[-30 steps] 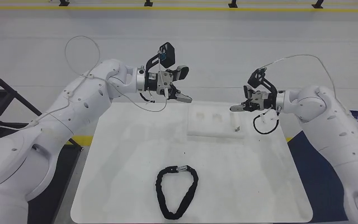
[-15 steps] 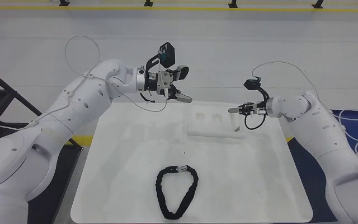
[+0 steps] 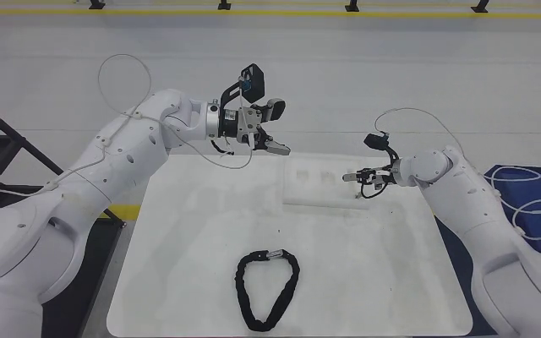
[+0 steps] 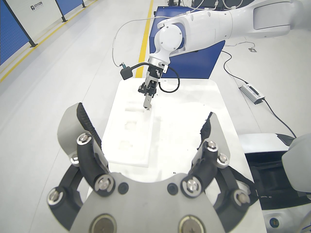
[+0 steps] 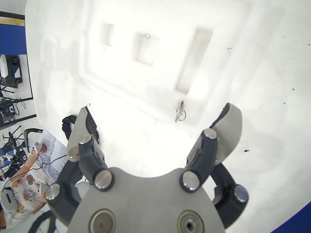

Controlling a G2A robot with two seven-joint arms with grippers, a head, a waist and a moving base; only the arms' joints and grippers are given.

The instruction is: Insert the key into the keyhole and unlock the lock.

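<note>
- Right gripper (image 5: 157, 111): jaws wide open, nothing held; hung point-down over the foam tray (image 3: 325, 184), with the key just beyond its fingertips.
- Left gripper (image 4: 144, 112): jaws wide open, nothing held; raised above the far edge of the table (image 3: 211, 253), well apart from both key and lock.
- Key (image 5: 180, 112): small, with a wire ring attached. It lay on the tray's raised border at the end of the long recess, near the tray's corner on the robot's right.
- Chain lock (image 3: 267, 289): a black loop with a metal lock body, lying free at the near side of the table, well apart from the tray. The keyhole's facing could not be told.
- Hazard, grasp: the key was thin and lay low on soft foam. A close set slightly off would likely catch only the ring and leave the key dangling at an unknown angle.
- Hazard, displacement: a fingertip touching first could nudge the key into the recess, where it would be harder to pinch.
- Hazard, pressing: too deep a descent would dig the pads into the foam.
- Hazard, insertion: the lock was unrestrained and would probably slide or roll under the key's push unless the left gripper steadied it.
</note>
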